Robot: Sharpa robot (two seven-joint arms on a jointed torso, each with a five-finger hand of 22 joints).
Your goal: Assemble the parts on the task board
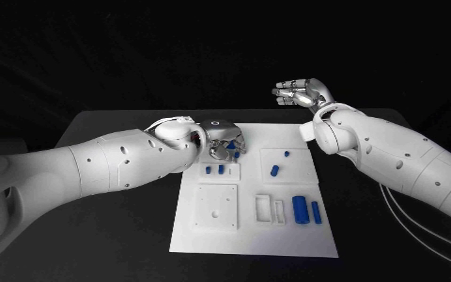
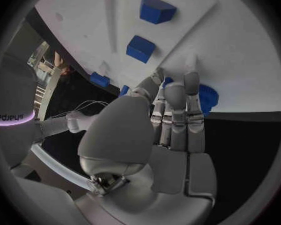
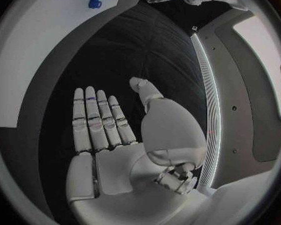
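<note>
Left hand (image 2: pixel 172 120) at far end of task board (image 1: pixel 246 230), fingers not yet closed around blue gear (image 2: pixel 206 99); judged: lift straight, keep grip square, seat gently. Right hand (image 1: pixel 302 92) open, raised off surface, holding nothing

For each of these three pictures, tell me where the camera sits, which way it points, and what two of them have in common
Head view: on the robot's head, looking down at the task board; both white arms show.
Left wrist view: behind the left hand, facing the board; fingertips touch a blue gear.
Right wrist view: behind the right hand, facing black table; the hand holds nothing.
Shared: head and left wrist views both show the left hand at the board's far edge.
</note>
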